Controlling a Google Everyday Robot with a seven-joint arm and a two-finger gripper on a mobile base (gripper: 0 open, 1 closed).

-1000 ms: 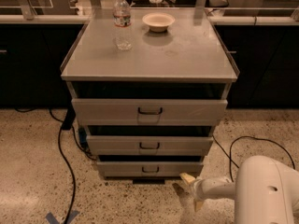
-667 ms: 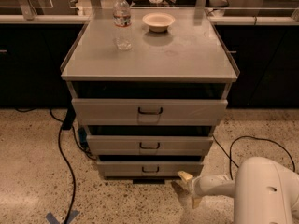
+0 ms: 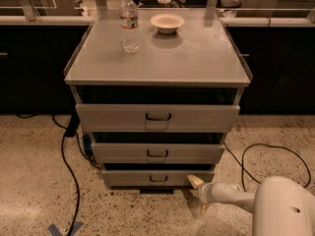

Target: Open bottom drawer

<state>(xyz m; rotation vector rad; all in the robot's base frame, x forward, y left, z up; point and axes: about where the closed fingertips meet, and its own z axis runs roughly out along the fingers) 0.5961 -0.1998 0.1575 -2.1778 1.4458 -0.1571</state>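
The bottom drawer (image 3: 133, 177) is the slimmest grey front, lowest in the metal cabinet, with a small dark handle (image 3: 158, 179) at its centre. It stands out only a little, like the two drawers above it. My gripper (image 3: 199, 195) is low over the floor, just in front of the drawer's right end. Its fingers are spread apart and hold nothing. The upper fingertip (image 3: 195, 181) lies close to the drawer's right end. The white arm (image 3: 275, 205) comes in from the lower right.
The cabinet top (image 3: 197, 58) carries a water bottle (image 3: 129, 21) and a small bowl (image 3: 167, 22). Black cables (image 3: 69, 166) run over the speckled floor left of the cabinet, and another cable (image 3: 266, 149) loops to the right. Dark counters stand behind.
My gripper has moved slightly toward the right end of the bottom drawer. The drawers have not moved.
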